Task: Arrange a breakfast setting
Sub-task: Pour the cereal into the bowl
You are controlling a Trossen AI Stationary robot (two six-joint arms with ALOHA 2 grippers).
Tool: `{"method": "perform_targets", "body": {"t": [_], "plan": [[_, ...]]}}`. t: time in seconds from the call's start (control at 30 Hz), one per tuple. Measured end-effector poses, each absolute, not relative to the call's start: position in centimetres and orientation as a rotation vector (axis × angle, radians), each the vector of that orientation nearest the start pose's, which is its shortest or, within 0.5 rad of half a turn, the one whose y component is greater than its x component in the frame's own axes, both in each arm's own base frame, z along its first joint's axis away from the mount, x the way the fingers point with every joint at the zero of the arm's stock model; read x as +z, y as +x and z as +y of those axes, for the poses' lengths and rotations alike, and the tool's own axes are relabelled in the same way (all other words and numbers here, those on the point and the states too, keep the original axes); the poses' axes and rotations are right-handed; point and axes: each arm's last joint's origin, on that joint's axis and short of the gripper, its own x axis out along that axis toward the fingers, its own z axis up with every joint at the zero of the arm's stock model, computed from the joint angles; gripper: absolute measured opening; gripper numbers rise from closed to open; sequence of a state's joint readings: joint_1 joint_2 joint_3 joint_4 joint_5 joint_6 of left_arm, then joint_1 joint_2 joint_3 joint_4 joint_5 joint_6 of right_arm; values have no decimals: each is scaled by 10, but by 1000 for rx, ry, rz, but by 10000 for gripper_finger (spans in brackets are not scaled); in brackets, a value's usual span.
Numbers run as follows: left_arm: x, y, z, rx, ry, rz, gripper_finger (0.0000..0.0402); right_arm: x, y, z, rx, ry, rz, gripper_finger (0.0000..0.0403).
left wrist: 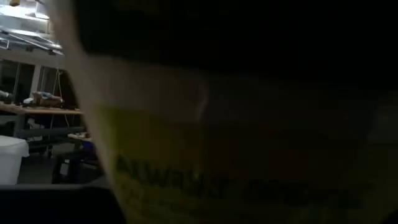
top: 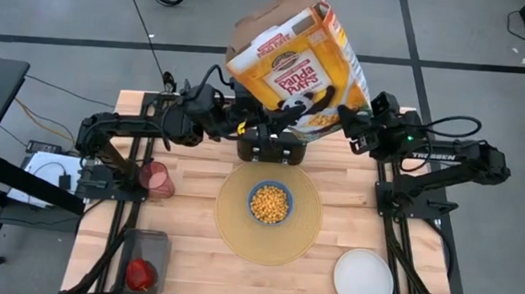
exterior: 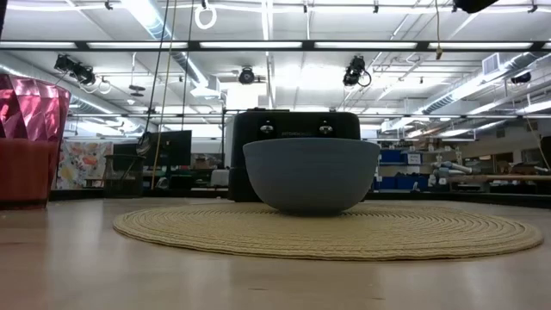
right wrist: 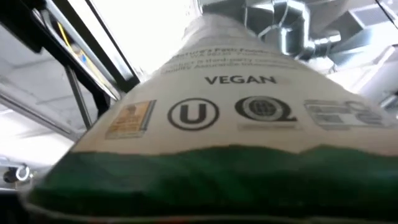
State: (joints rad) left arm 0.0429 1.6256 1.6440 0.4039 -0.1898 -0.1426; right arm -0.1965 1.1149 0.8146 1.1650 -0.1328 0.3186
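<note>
— Where both arms meet at upper centre of the high view, what is gripped?
— A cereal box (top: 298, 68); left gripper (top: 246, 120) and right gripper (top: 349, 122) each clamp it. The filled blue bowl (top: 270, 203) sits mid-frame on the placemat (top: 308, 226).
— Low view?
— Bowl centred on mat.
— Wrist views?
— Mostly the box.

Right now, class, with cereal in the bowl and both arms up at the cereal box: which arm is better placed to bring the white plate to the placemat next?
Probably the right. The white plate lies on the right arm's side of the placemat; the left gripper would have to cross over the blue bowl.
</note>
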Motion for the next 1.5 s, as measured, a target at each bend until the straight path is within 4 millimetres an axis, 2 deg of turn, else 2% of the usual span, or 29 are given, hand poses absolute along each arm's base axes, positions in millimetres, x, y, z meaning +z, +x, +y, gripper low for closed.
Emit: {"method": "perform_targets", "body": {"t": [0.2,0.53,0.7,0.87,0.93,1.07,1.2,1.5], "plan": [[473,358,27,215,-168,-393,170,395,215,-39,44,155,-736,274],[486,320,29,246,-71,-214,161,390,195,-37,-23,145,-461,390],[471,318,28,218,-14,-29,160,389,188,-38,-10,133,-290,393],[450,331,24,178,-9,114,160,394,193,-37,88,119,-216,392],[444,339,20,155,5,120,160,392,198,-37,113,122,-194,390],[437,347,14,122,51,147,160,387,206,-38,136,127,-168,373],[432,351,11,108,42,163,160,386,209,-38,159,131,-161,328],[433,351,11,127,37,159,164,387,210,-36,161,129,-180,156]]}}
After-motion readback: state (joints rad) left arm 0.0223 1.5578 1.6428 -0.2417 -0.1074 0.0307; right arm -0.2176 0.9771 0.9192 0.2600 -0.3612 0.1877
